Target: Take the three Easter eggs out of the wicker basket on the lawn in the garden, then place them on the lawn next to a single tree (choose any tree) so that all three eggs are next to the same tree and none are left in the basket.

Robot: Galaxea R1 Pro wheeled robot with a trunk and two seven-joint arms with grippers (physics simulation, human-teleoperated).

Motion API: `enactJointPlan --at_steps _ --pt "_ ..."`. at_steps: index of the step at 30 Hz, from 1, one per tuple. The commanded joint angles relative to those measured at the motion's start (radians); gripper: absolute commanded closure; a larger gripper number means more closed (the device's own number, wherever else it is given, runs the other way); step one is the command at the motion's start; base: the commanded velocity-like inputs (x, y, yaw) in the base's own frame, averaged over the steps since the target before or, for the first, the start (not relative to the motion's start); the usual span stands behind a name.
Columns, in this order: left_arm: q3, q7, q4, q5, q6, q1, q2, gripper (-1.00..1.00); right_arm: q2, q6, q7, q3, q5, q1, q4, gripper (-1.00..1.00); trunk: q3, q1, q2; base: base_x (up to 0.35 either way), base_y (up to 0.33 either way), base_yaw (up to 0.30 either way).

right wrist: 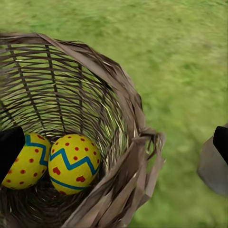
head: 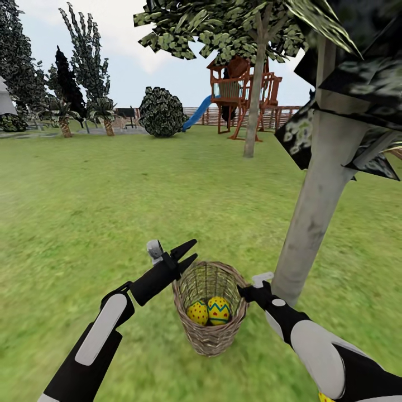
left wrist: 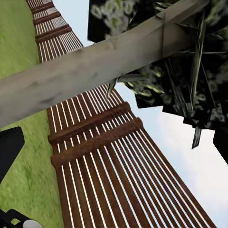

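While we look from the head, our left gripper hangs a little left of centre in the lower half of the frame, just at the upper left of the wicker basket. Its two dark fingers are spread a little and pinch nothing. Our right gripper is at the right rim of the basket, touching or almost touching it; we cannot tell if the fingers are spread or pressed together. In the right wrist view its dark fingertips appear at both sides of the frame, with the rim and a loop handle between them.

The basket appears tilted and sits in the lower centre of the head view. Inside it we see two Easter eggs, yellow with red dots and a blue zigzag band, lying side by side at the bottom. A small yellow spot at the lower right edge, under our right arm, is too hidden to name.

Just right of the basket stands the tree with its pale grey trunk, rising to the upper right. The lawn spreads all around. Far behind, at the upper centre, there is a wooden play tower with a blue slide, and a slatted fence.
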Motion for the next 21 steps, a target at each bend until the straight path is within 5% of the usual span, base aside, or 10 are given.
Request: enactJointPlan --at_steps 1,15,21 --pt "0.000 0.000 0.001 0.006 0.003 -0.001 0.001 -1.00 0.001 -0.003 0.002 -0.010 0.006 -0.001 -0.025 -1.00 0.003 -0.004 0.007 0.000 0.000 0.000" --pt "0.051 0.000 0.005 0.003 0.002 -0.001 0.003 -1.00 0.013 0.000 -0.002 -0.008 0.017 -0.001 -0.020 -1.00 0.046 -0.058 0.105 0.000 0.000 0.000" --pt "0.064 -0.005 0.007 0.004 -0.005 0.002 0.003 -1.00 0.012 0.044 -0.004 -0.005 0.017 -0.001 -0.023 -1.00 0.046 -0.058 0.105 0.000 0.000 0.000"
